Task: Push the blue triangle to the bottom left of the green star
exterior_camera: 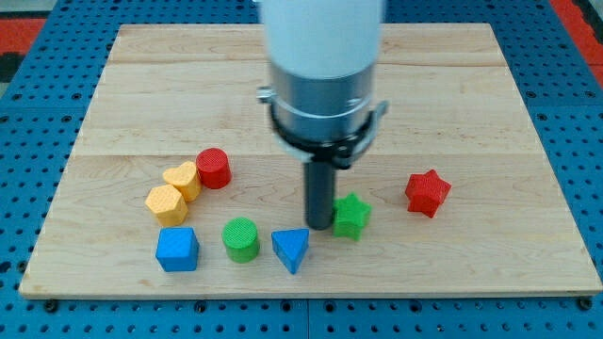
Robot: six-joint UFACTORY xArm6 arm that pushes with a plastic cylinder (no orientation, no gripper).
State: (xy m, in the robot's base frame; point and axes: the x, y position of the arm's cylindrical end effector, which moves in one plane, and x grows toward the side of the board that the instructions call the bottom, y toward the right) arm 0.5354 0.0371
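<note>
The blue triangle [291,250] lies near the board's bottom edge, just below and left of the green star [351,216]. My tip [318,225] stands on the board, touching or almost touching the star's left side and just above and right of the triangle. The rod hangs from the white and grey arm body at the view's top centre.
A green cylinder [241,238] sits left of the triangle, a blue cube [177,250] further left. Two yellow blocks [174,193] and a red cylinder [214,169] lie above them. A red star [427,192] sits right of the green star. The wooden board [471,94] ends close below the triangle.
</note>
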